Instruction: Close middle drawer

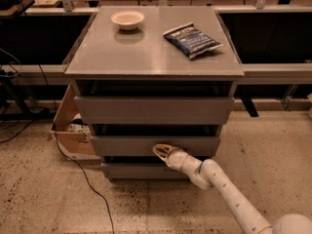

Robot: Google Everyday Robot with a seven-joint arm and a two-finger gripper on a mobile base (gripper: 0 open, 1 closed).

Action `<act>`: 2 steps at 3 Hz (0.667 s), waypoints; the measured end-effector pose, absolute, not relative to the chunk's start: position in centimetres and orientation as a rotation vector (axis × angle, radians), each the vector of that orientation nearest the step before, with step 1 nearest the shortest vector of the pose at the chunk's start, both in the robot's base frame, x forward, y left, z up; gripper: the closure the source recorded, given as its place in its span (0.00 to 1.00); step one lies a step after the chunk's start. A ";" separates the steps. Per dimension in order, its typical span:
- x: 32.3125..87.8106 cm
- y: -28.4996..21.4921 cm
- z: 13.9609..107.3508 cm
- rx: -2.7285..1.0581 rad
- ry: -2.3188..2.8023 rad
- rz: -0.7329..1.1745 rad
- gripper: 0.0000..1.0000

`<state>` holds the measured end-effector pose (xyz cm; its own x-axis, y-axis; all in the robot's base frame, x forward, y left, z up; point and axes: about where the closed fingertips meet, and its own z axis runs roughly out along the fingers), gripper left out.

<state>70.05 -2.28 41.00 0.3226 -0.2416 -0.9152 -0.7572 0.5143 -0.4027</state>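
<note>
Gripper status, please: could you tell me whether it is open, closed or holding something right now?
Gripper: at the front of the middle drawer; it is closed.

There is only the one view. It looks from in front of the grey cabinet [146, 52], from above its top, tilted down and facing the drawer fronts, near enough that the cabinet fills mid-frame. The arm [229, 189] enters from the lower right corner, its gripper [163, 151] against the middle drawer [122, 145].
</note>
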 end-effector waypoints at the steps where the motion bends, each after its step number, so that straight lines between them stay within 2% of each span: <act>1: 70.4 -2.0 41.4 -1.035 1.212 0.459 1.00; 2: 67.5 -4.7 41.4 -1.066 1.227 0.486 1.00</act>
<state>67.47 -4.74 41.45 0.3190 -0.2267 -0.9202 -0.7957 0.4635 -0.3900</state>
